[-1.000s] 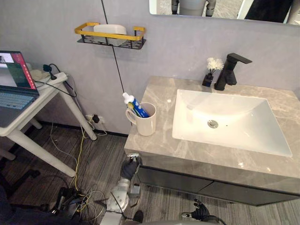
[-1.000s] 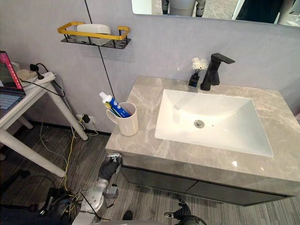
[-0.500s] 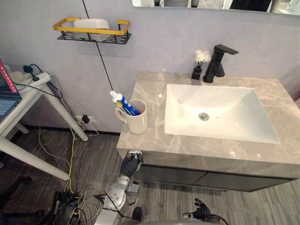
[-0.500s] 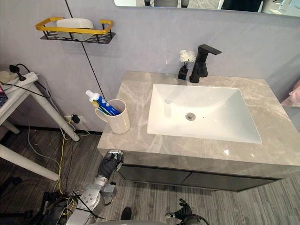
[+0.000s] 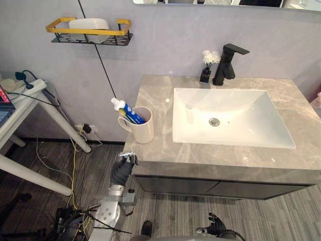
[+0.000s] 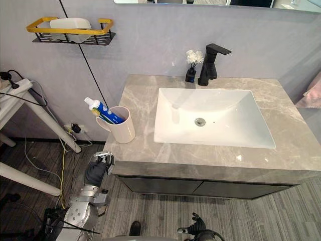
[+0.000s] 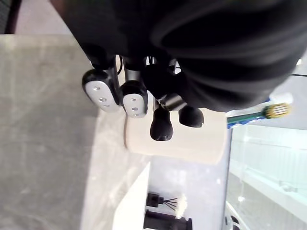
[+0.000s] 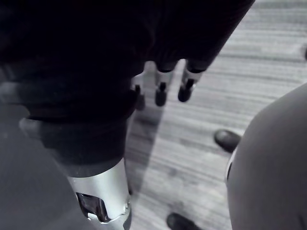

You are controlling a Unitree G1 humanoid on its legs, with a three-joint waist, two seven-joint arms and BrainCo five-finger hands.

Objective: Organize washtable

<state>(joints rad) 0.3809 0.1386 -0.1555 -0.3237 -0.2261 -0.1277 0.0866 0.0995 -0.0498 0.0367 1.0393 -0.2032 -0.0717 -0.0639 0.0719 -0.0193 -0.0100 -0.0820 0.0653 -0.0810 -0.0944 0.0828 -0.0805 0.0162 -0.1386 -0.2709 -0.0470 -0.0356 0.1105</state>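
Risks, largest item first.

- Counter (image 5: 225,158): the left hand (image 5: 123,169) sits just off its front-left corner and seems lower than the top. A straight rise toward the mug could knock the fingers on the stone edge.
- Basin (image 5: 230,118): empty. The mug is at its 9 o'clock, apart from the rim.
- Wall shelf (image 5: 88,32): at 11 o'clock from the mug, carrying one white item. A high reach could brush it.
- Faucet (image 5: 225,63): at 12 o'clock of the basin, well clear of both hands.
- Mug (image 5: 142,131): upright near the counter's left edge, handle toward 9 o'clock. A sideways nudge could push it off that edge.
- Left hand: at 7 o'clock from the mug, fingers nearly closed, nothing held.
- Right hand (image 5: 215,226): low at 6 o'clock, fingers hanging straight, empty.
- Toothpaste tube (image 5: 131,113) and toothbrush (image 7: 259,113): both lean out of the mug toward 10 o'clock. My judgement is that they make it top-heavy and easy to snag.
- Flower vase (image 5: 206,68): touching or just beside the faucet, I cannot tell which.

View differences. The left wrist view shows the mug wall just past the fingertips, plus the brush's green handle and yellow bristles. The eye views show the hand's height against the counter edge. The right wrist view shows the plank floor under the right fingers.
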